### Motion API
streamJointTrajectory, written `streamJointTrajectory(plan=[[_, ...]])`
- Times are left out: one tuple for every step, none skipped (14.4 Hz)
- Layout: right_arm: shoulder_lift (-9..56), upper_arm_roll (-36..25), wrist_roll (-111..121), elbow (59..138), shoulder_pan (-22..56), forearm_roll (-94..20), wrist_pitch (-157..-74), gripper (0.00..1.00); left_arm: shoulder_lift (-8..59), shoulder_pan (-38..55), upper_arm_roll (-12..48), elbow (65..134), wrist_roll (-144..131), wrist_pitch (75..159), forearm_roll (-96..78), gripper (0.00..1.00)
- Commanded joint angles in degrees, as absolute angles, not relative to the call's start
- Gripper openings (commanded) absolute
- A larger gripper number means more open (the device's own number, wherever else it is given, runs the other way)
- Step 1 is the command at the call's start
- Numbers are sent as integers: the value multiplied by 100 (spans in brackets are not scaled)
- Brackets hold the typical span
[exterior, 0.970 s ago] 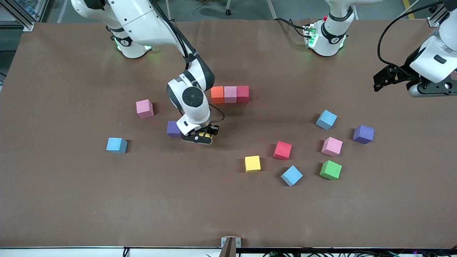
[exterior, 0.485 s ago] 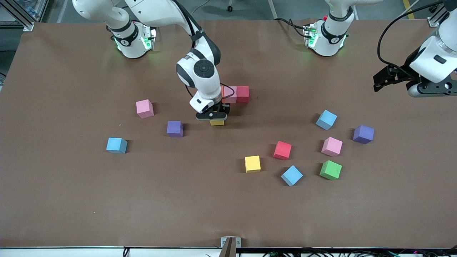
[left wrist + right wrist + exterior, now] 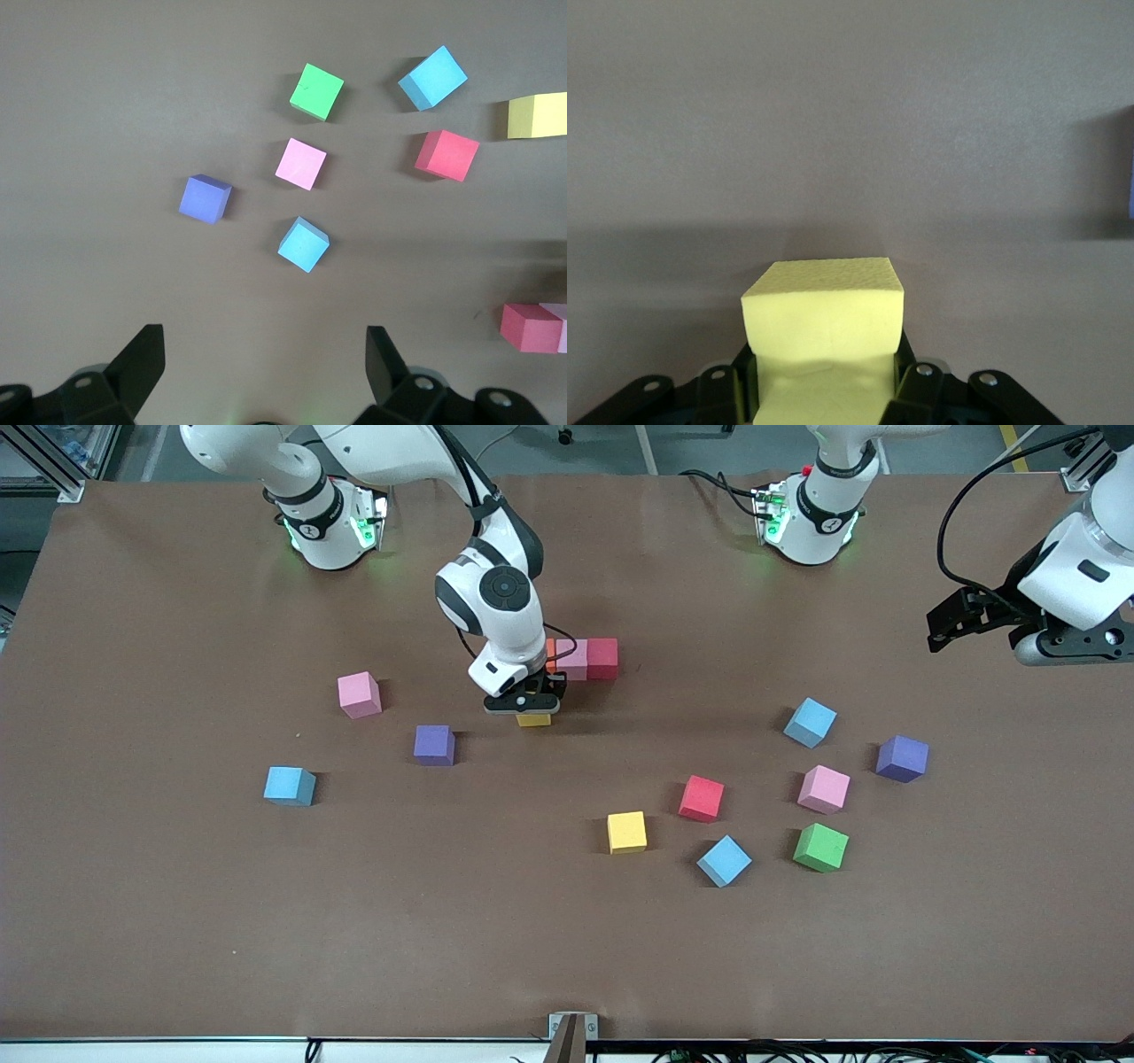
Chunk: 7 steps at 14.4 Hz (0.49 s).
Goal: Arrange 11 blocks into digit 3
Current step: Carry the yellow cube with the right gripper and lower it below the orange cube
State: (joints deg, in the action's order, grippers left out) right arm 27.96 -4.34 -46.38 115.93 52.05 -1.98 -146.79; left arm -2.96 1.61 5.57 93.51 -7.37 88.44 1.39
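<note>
right gripper (image 3: 524,707) has a yellow block (image 3: 534,719) pinched in the air beside the orange-pink-red row (image 3: 585,658) on the worktop (image 3: 177,912), while the left gripper (image 3: 961,622) waits wide open over its own end

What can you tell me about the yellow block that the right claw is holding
The held yellow block is a small matte cube with a slightly grainy, foam-like surface and crisp edges. It sits level in the right claw, gripped on two opposite faces, with about half of it sticking out past the fingertips. It hangs over bare brown table, just on the front camera's side of the orange end of the orange, pink and red row. Whether it touches the table cannot be told.
</note>
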Motion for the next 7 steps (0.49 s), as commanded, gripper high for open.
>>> streamJointTrajectory(plan=[[2584, -448, -4632, 11839, 5247, -141, -14739, 0, -343, 176, 545, 9334, -738, 8771, 26, 100], [2584, -448, -4641, 11839, 5247, -149, -14722, 0, -343, 176, 545, 9334, -738, 8771, 26, 100], [2584, -440, -4649, 11839, 5256, -149, -14704, 0, -334, 176, 545, 9343, -738, 8780, 26, 100], [2584, -431, -4649, 11830, 5273, -158, -14704, 0, -334, 176, 545, 9351, -738, 8780, 26, 100], [2593, -431, -4658, 11830, 5308, -167, -14704, 0, -334, 167, 536, 9352, -738, 8780, 26, 100], [2593, -431, -4658, 11830, 5317, -193, -14704, 0, -334, 158, 536, 9343, -738, 8780, 26, 100], [2601, -431, -4684, 11830, 5343, -202, -14704, 0, -334, 150, 536, 9343, -747, 8780, 35, 100]])
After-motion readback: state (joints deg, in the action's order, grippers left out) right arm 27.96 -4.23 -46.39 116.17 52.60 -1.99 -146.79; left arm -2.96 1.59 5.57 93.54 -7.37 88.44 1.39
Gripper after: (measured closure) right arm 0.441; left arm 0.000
